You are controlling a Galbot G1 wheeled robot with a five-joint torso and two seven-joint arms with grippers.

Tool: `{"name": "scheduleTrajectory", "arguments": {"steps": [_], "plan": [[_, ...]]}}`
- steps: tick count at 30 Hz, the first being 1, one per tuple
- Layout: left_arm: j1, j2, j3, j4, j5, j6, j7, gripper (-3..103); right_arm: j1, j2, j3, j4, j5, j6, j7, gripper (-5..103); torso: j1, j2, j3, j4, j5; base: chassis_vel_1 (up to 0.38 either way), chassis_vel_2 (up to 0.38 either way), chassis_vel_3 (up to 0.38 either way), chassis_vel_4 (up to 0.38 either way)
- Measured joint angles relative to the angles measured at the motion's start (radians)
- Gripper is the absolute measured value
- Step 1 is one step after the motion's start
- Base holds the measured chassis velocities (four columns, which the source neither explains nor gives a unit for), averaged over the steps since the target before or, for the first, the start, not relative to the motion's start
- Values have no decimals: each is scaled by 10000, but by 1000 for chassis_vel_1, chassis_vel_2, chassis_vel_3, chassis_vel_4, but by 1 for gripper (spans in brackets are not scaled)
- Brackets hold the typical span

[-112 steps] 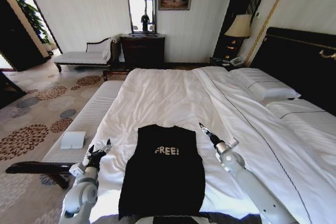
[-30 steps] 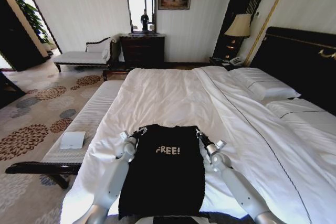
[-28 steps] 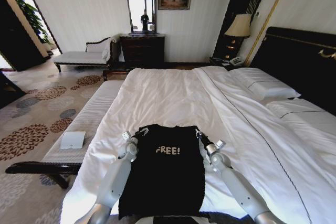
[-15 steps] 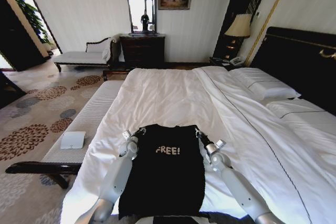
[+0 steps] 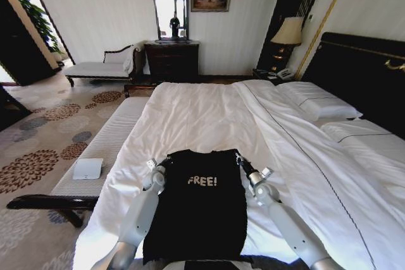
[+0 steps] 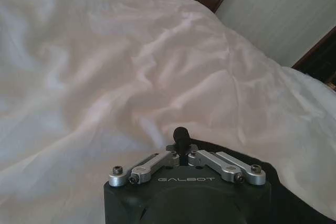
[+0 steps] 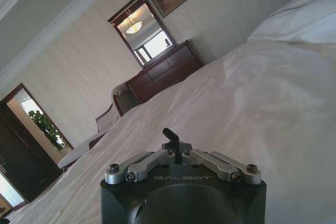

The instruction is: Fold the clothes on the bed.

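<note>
The black "FREE!" T-shirt (image 5: 199,203) lies flat on the near end of the white bed (image 5: 209,115). The left hand (image 5: 166,162) pinches its far left corner, fingers closed; the right hand (image 5: 238,157) is closed at its far right corner

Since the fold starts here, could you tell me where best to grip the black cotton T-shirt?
Probably at the two far shoulder corners of the black cotton T-shirt, one gripper from each side. It lies flat, collar away from the robot, and the left gripper and right gripper flank those corners.
</note>
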Motion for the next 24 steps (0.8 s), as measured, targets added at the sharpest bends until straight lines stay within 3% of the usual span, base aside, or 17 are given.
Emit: {"name": "scheduleTrajectory", "arguments": {"steps": [4,8,13,21,24], "plan": [[-32,270,-68,-555,-250,0,-1,2,-21,-287,73,427,311,55,49,1,0,0,0,0,0,0,0,0,0],[-353,1137,-151,-1870,-1047,154,-190,2,220,-947,121,1389,1261,66,136,1,0,0,0,-1,0,0,0,0,0],[-1008,1907,-164,-2595,-1901,368,-435,2,941,-1503,-139,1941,2179,68,86,1,0,0,0,0,-1,0,0,0,0],[-2336,2379,267,-2124,-2353,455,-579,2,3362,-1923,-1563,1026,2847,134,-162,1,1,0,0,3,-3,0,0,0,0],[-3026,2190,666,-1108,-2168,347,-395,2,4516,-1768,-2587,-13,2948,219,-378,1,3,0,1,1,-2,0,0,0,0]]}}
